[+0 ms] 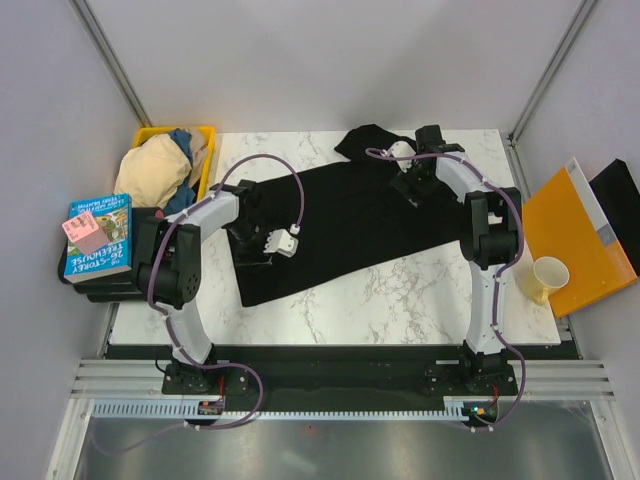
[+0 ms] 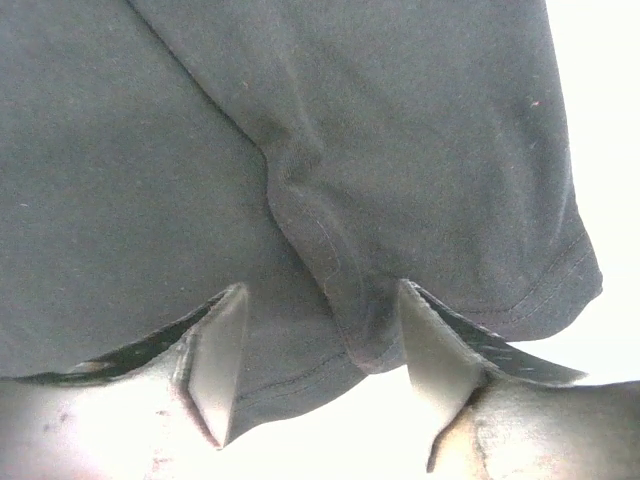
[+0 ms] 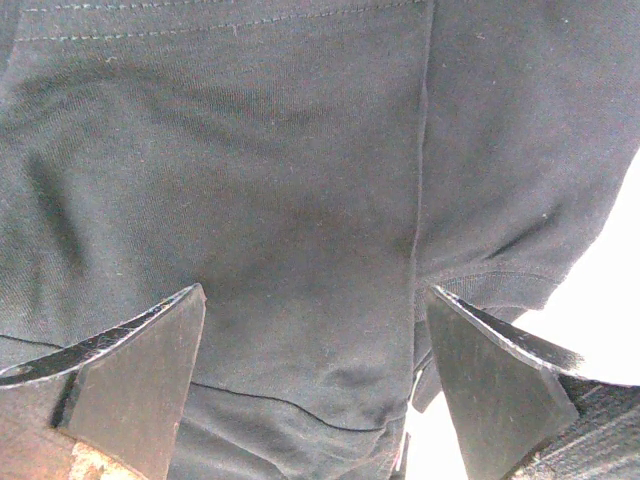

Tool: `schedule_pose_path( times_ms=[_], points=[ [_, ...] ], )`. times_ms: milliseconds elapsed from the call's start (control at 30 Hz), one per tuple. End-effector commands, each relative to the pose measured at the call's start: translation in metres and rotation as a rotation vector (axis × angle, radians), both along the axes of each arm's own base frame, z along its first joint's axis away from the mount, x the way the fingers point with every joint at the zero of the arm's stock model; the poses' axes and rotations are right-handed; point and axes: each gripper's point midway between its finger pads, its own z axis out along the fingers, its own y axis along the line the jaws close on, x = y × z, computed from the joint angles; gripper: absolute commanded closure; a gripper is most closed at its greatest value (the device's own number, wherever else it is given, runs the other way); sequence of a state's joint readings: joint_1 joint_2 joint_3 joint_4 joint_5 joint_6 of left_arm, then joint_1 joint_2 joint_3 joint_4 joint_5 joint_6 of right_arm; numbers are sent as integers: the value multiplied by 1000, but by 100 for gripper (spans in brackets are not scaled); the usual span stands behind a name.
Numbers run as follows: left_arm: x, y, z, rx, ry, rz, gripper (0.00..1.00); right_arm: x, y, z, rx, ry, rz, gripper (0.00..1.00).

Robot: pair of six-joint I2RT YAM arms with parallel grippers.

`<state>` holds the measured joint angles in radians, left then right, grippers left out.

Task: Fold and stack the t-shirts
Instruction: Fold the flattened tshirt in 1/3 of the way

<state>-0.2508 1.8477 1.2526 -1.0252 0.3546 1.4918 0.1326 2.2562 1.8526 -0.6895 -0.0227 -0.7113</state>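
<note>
Preparing to fold black t-shirt (image 1: 340,225) sprawled diagonally across centre of frame.
With left gripper (image 2: 322,292) and right gripper (image 3: 315,292) both agape over cloth, best to pinch hems squarely and lift evenly.

You have a matt black knitted-cloth t-shirt (image 1: 340,225) with stitched hems, on a smooth white marble-look tabletop (image 1: 400,300), at ten o'clock a glossy yellow plastic bin (image 1: 160,130)
</note>
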Motion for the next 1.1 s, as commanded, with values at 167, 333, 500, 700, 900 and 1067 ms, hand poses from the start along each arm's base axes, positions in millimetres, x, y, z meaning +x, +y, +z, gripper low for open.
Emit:
schedule_pose_path(
  times_ms=[167, 333, 500, 700, 900, 1067],
  points=[
    [5, 1, 7, 21, 28, -26, 49, -4, -6, -34, -26, 43, 0, 2],
    [6, 1, 12, 26, 41, -30, 60, -5, -10, -47, -50, 60, -8, 2],
    [0, 4, 17, 39, 88, -39, 63, -3, -10, -46, -53, 54, -5, 2],
    [-9, 3, 27, 37, 146, -52, 52, -1, -11, -41, -61, 42, 2, 2],
    [-12, 5, 21, 47, 167, -49, 53, 0, -10, -40, -58, 39, 4, 2],
    [-15, 8, 9, 67, 186, -44, 60, 0, -8, -41, -55, 41, 1, 2]
  ],
)
